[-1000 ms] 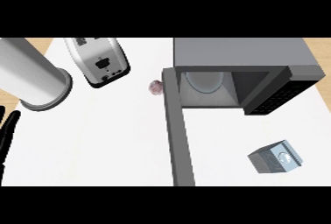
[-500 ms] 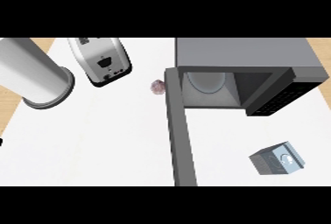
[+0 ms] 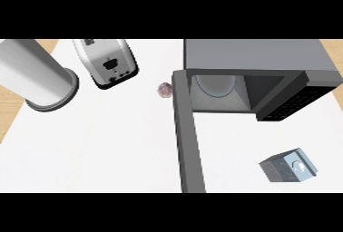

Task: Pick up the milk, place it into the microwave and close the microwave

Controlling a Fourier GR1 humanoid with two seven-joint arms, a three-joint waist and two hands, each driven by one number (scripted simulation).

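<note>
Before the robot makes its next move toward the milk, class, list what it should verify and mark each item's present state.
1. Grey microwave door open: ok.
2. Cavity free, only the round glass turntable inside: ok.
3. Small grey milk carton on the white counter, right of the door: ok.
4. Carton unobstructed: ok.
5. Hands in view: not ok.
6. Small pinkish object clear of the door: cannot tell.

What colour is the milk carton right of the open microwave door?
Grey, with a pale blue-white top face, judging by the head view: milk carton beside the microwave door.
</note>
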